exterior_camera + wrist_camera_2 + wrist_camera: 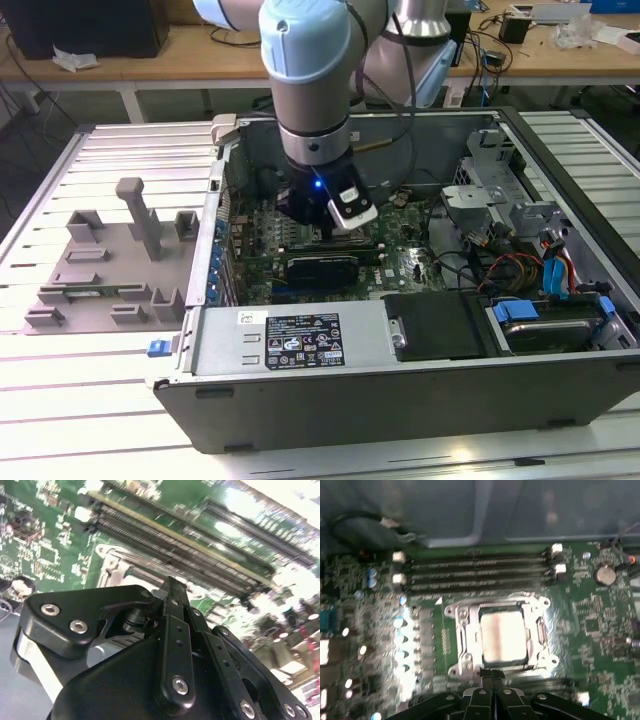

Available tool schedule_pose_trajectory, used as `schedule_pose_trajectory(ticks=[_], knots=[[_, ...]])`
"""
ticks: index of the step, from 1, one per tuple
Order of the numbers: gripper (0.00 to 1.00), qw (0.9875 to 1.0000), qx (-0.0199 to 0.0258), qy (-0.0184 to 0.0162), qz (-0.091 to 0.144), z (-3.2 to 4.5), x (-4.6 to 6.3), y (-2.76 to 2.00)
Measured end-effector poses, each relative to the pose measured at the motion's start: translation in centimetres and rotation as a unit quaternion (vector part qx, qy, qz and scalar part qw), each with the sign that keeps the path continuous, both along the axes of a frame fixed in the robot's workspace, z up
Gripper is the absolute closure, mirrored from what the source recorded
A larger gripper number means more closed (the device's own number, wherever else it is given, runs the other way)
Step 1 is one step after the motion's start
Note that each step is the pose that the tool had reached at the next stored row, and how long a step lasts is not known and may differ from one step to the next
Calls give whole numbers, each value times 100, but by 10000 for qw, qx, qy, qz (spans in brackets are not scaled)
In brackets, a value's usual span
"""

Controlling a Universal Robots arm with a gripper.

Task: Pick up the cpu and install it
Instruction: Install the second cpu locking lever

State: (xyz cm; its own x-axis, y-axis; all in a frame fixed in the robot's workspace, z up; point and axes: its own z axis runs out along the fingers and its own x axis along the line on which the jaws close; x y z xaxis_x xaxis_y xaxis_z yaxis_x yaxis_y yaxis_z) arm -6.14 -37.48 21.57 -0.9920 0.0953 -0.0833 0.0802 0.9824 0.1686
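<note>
1. Gripper point(492, 672): fingers pressed together, nothing seen btwn them. It hangs low inside the open computer case point(330, 400), tips just beside the edge of the socket frame point(462, 630); can't tell if touching. The second wrist view agrees: linkage folded in, tips point(170, 582) meeting over the frame's edge.
2. Cpu point(504, 637): silvery square lying flat inside the socket frame, w/ the frame's metal rim around all four sides. Not in the gripper. Looks seated square to the frame, so the placing part seems done, imo.
3. Frame sits bolted on the green motherboard point(590, 625), holding the chip flat so it lines up w/ the contacts below, prob.
4. Beyond the frame: four long memory slots point(475, 572), running parallel to the frame's side, near but apart from it. Round coin battery point(605, 574) off past their end.
5. Farther: the case's grey inner wall.
6. Exterior view: arm comes straight down into the case, wrist vertical, which keeps it away from the walls. Grey tray point(100, 270) lies on the table point(60, 440) at the exterior view's left, well apart from the gripper.
</note>
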Motion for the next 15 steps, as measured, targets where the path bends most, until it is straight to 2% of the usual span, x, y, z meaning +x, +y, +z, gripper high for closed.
schedule_pose_trajectory(ticks=[1,3,8,12,15], knots=[[89,10000,-16,0,1,0,18,30],[89,10000,-72,0,1,0,86,120],[89,9998,-175,0,0,0,164,276],[89,9996,-274,0,0,59,172,297],[89,9995,-310,1,1,85,173,302]])
